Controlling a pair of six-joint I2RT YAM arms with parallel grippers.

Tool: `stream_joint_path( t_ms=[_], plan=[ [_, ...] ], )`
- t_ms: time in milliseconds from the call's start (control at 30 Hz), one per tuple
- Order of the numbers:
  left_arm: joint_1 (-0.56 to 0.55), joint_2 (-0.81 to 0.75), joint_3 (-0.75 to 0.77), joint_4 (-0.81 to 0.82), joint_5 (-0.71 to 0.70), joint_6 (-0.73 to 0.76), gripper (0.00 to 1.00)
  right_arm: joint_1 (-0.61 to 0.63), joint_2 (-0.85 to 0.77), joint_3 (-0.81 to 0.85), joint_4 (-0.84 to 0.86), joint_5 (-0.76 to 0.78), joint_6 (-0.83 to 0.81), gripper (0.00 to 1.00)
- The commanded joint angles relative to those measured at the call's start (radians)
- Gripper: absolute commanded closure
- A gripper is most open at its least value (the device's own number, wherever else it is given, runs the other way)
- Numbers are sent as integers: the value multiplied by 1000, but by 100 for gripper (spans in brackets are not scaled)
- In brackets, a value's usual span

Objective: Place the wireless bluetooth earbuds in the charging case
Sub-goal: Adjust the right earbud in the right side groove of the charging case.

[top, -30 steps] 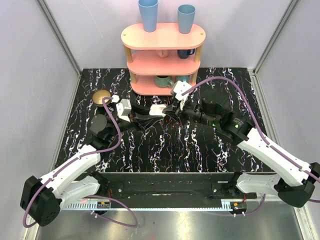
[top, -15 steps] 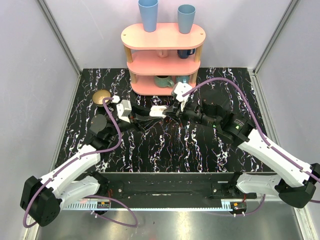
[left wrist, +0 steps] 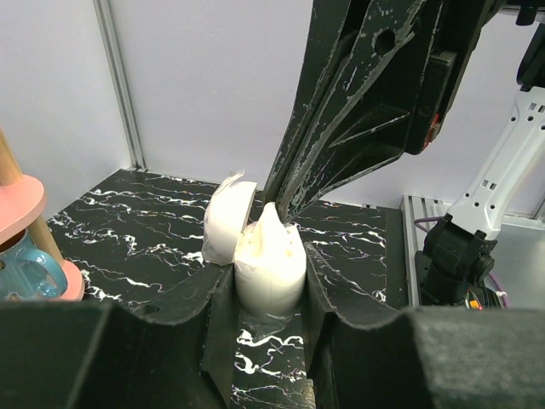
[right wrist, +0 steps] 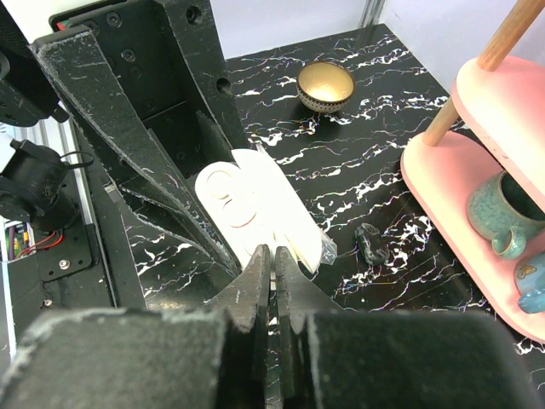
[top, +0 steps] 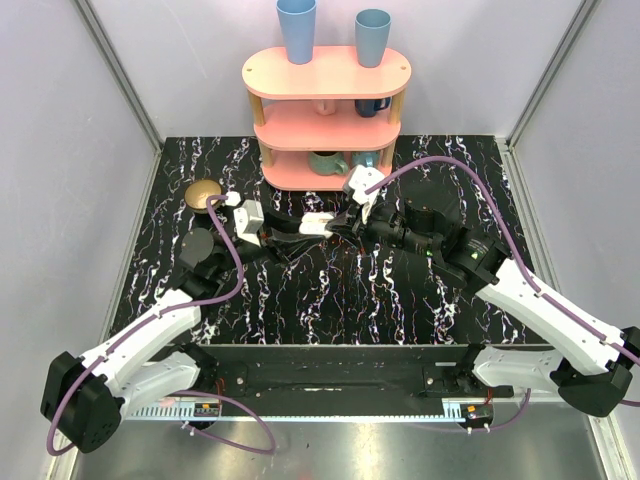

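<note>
The white charging case (left wrist: 268, 264) stands open between my left gripper's (left wrist: 268, 290) fingers, its lid (left wrist: 228, 217) tipped back to the left. In the top view the case (top: 318, 222) is held above the table in front of the pink shelf. My right gripper (left wrist: 279, 204) comes down from above with its jaws pressed together on a small white earbud (left wrist: 271, 223) at the case's top face. In the right wrist view the case (right wrist: 255, 209) shows two round wells, and my right gripper (right wrist: 272, 266) covers its near end. No second earbud shows on its own.
A pink three-tier shelf (top: 326, 110) with blue cups on top and mugs inside stands behind the grippers. A gold bowl (top: 203, 192) sits at the back left. A small dark object (right wrist: 372, 243) and a scrap of clear plastic (right wrist: 328, 250) lie beside the case.
The right arm has shifted very slightly. Both grippers stay together at the case.
</note>
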Motion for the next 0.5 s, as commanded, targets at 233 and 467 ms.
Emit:
stream_joint_path(
  t_ms=[233, 467],
  plan=[
    [-1, 33, 45, 49, 37, -6, 100, 32, 32, 38, 23, -119, 6, 100],
    [-3, 35, 36, 120, 0, -40, 100, 44, 54, 27, 3, -139, 20, 100]
  ],
)
